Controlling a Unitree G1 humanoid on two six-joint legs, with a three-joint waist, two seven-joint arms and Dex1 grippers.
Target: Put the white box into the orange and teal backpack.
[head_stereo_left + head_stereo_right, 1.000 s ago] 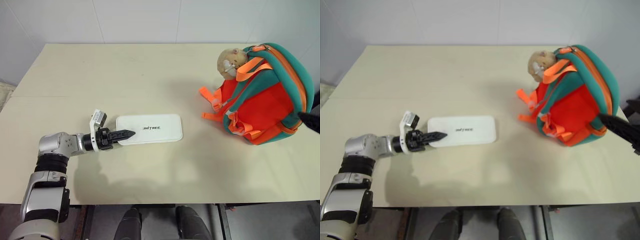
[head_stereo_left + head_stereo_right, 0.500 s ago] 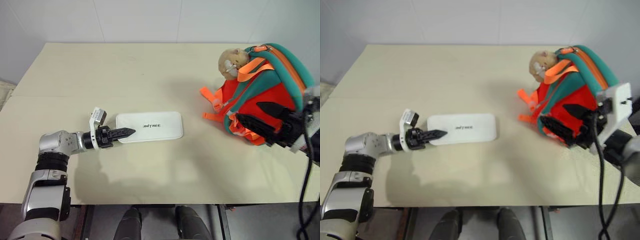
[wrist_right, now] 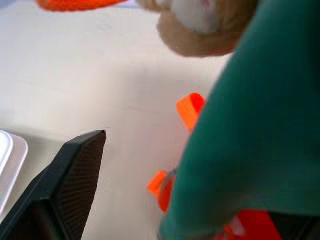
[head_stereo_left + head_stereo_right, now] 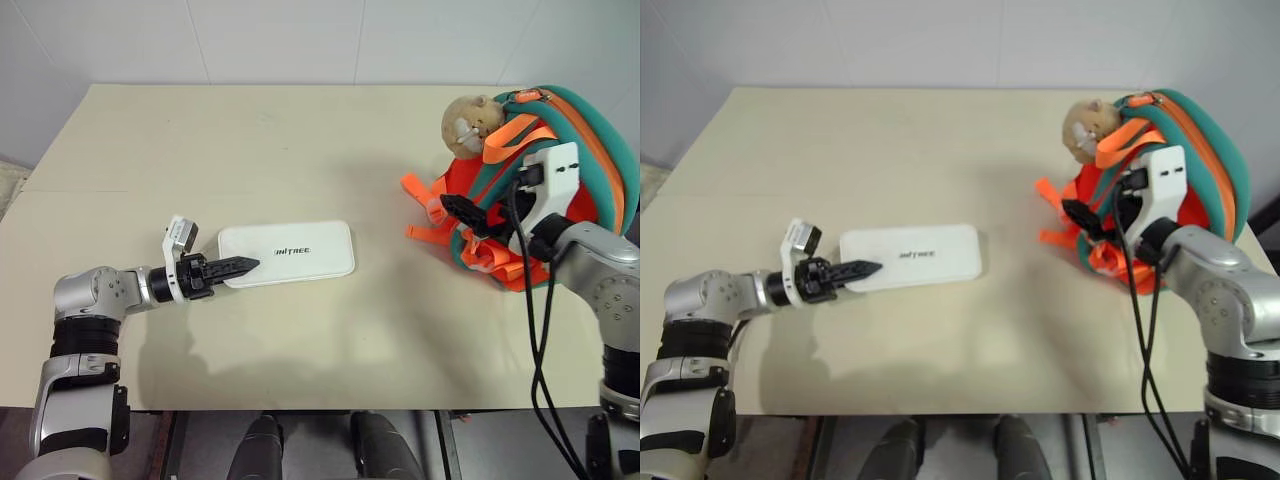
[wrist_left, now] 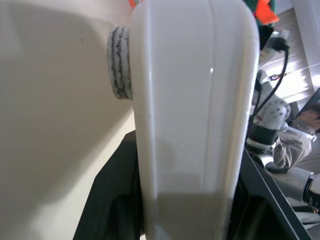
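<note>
At the left end of the flat, long white plastic box [image 4: 286, 254] with rounded corners, the left hand [image 4: 240, 266] is clenched on that end, its two black fingers [image 4: 232, 267] pinching the case, one above and one below. In the left wrist view the box [image 5: 192, 100] runs away from the hand, with a black finger [image 5: 112, 200] on either side and a small grey ridged foot on its underside [image 5: 120, 62]. The box is held lengthwise just above the pale beige table [image 4: 250, 150], left of centre, with dark "UNITREE" lettering facing up.

Well apart from it, at the right side of the table, sits the small soft backpack [image 4: 575, 150] with an orange-red body, teal edges and orange straps. A tan plush animal charm [image 4: 468, 122] hangs at its upper left, and loose orange strap ends [image 4: 418, 190] trail onto the table beside it.

The right hand [image 4: 468, 215] is spread wide and holds nothing, its black fingers [image 4: 458, 207] in front of the backpack's left face, close to the straps; I cannot tell whether they touch the fabric. In the right wrist view one black finger [image 3: 65, 185] stands over the table, with teal fabric [image 3: 250, 125] close by and the plush charm [image 3: 200, 25] beyond.
</note>
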